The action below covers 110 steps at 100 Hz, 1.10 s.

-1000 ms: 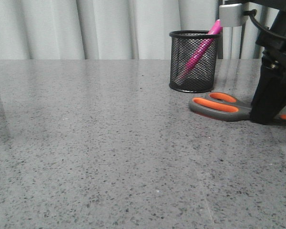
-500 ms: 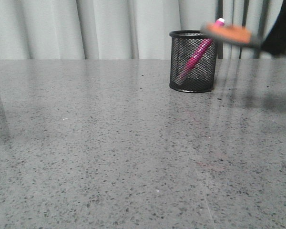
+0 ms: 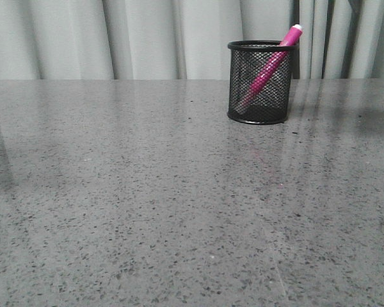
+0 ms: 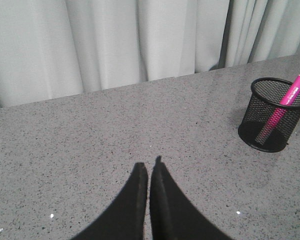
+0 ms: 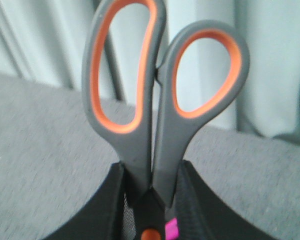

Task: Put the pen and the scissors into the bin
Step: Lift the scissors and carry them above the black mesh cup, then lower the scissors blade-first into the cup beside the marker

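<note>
The pen already leans in the bin at the tabletop's far right, my right hand pinches the scissors aloft, still undelivered, and my left hand is pressed together, empty.

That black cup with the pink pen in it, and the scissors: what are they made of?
The cup looks like black wire mesh, likely metal, with a solid rim; you can see the pen through it. The pen seems glossy pink plastic. The scissors, gripped in the right hand, have matte grey handles with orange linings, probably plastic or rubber.
</note>
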### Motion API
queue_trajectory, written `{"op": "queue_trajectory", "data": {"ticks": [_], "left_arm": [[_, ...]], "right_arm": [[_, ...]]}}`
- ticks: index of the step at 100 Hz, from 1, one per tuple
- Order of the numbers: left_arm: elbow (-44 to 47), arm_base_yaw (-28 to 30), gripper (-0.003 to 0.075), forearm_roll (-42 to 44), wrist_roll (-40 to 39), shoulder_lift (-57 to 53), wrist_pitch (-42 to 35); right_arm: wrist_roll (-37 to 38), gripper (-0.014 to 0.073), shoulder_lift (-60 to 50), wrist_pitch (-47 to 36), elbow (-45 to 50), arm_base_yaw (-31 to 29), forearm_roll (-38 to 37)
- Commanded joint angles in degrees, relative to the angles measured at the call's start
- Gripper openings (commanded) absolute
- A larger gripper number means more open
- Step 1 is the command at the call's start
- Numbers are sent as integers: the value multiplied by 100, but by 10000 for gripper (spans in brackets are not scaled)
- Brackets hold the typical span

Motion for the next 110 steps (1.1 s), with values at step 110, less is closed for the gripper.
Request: {"op": "queue_trajectory", "data": {"ticks": [110], "left_arm": [[-170,-5,-19,-268,1,-67,-184]], "right_arm": [[-4054,-76,2197,993,-999,178,3662]]}}
